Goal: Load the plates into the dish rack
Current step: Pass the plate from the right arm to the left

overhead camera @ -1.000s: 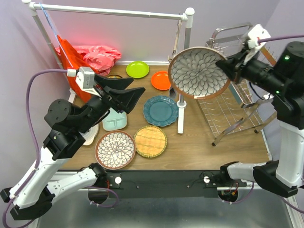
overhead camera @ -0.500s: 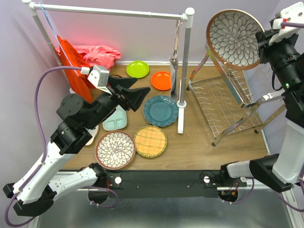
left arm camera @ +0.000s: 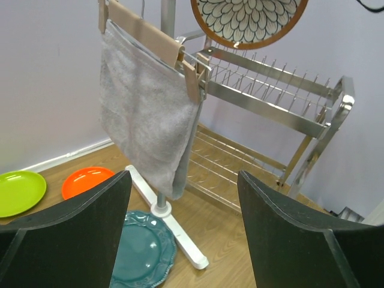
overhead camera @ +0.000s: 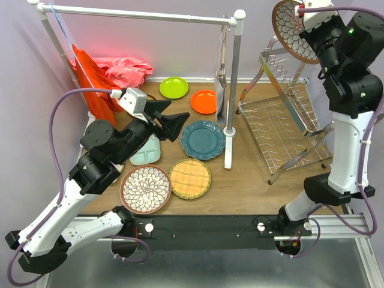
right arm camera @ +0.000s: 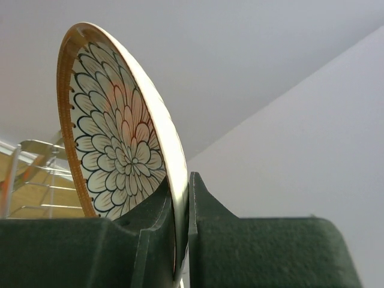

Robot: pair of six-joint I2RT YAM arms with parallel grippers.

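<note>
My right gripper [overhead camera: 307, 25] is shut on the rim of a brown-rimmed floral plate [overhead camera: 290, 30], held high and on edge above the back of the chrome dish rack [overhead camera: 288, 123]. In the right wrist view the plate [right arm camera: 114, 144] is pinched between both fingers [right arm camera: 162, 210]. My left gripper [overhead camera: 171, 120] hangs open and empty above the teal plate [overhead camera: 203, 140]. On the table lie a second floral plate [overhead camera: 146, 189], a woven yellow one [overhead camera: 189, 178], an orange one [overhead camera: 203, 101], a lime green one [overhead camera: 173, 87] and a mint tray [overhead camera: 146, 153].
A white pipe rail [overhead camera: 231, 90] with a grey towel [left arm camera: 150, 114] stands between the plates and the rack, its foot [left arm camera: 174, 228] beside the teal plate [left arm camera: 141, 255]. Red and pink cloths [overhead camera: 114, 72] hang at the back left. A white plate [overhead camera: 115, 171] lies partly under my left arm.
The right arm has lifted the floral plate up and to the right, from beside the rail to high above the rack, turning it edge-on. The left gripper has sunk slightly.
</note>
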